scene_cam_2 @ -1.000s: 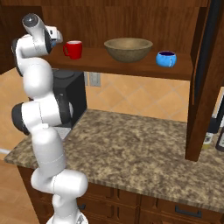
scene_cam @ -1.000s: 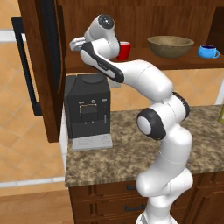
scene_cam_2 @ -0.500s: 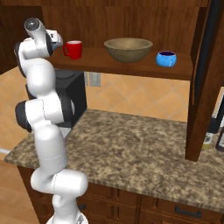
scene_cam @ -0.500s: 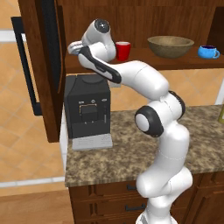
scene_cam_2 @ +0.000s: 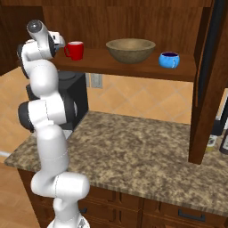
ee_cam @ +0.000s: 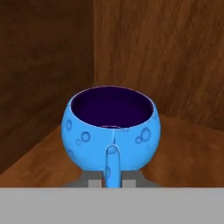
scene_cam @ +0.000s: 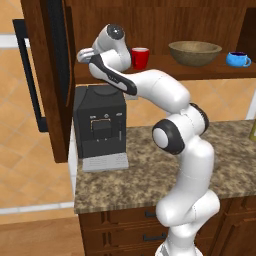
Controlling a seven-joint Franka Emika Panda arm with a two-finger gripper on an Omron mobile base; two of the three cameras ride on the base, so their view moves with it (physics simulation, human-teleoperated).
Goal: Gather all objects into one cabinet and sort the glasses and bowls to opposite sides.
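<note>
So, quick count of what's on screen: two blue mugs, one red cup [scene_cam: 140, 58], one wooden bowl [scene_cam: 195, 52], one black coffee machine [scene_cam: 100, 125].

The first blue mug [ee_cam: 112, 131] sits right in front of the hand camera, tucked into the inner corner of the cabinet with wood walls behind it and to one side. Its handle points straight back at the gripper [ee_cam: 112, 181]. The two grey fingers [ee_cam: 92, 180] are pinched together on that handle, one on each side. The mug's base is cut off at the bottom of the view, so I can't tell whether it's resting on the shelf [scene_cam_2: 142, 69] or lifted just off it.

The rest are lined up along that same shelf. The red cup is near the left end, just beside the robot's hand. The bowl is in the middle. The second blue mug [scene_cam_2: 169, 59] is off to the right, well apart from the cup.

The surroundings are all dark brown wood. The cabinet door [scene_cam: 47, 75] is swung open on the left, with its long black bar handle [scene_cam: 31, 75] on it. Below is a speckled granite countertop [scene_cam_2: 133, 147], and the coffee machine stands at its left end under the shelf. Under the counter are drawers [scene_cam: 125, 235] with small dark handles. The wall behind has warm tan tile [scene_cam_2: 133, 95].
</note>
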